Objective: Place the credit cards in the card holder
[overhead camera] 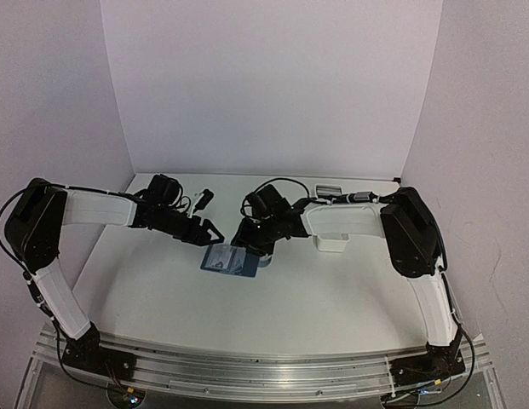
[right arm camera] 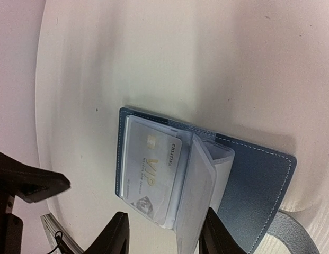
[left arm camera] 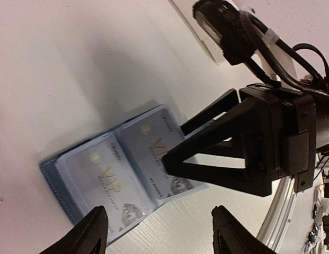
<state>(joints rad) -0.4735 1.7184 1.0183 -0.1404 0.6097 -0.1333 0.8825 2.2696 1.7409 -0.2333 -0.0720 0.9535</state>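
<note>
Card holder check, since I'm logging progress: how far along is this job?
Done: two VIP cards sit in the clear sleeves of the open card holder. In hand: nothing is gripped; the right hand is open at a raised sleeve leaf, and the left hand is open near the holder. Left: no loose card shows in any view, so apparently only folding it shut, if that counts.

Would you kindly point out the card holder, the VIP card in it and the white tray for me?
card holder (right arm camera: 259, 184): right wrist view, on its blue cover.
VIP card (right arm camera: 151, 169): right wrist view, on its gold lettering.
white tray (overhead camera: 332, 244): top external view, on its near wall.
</note>
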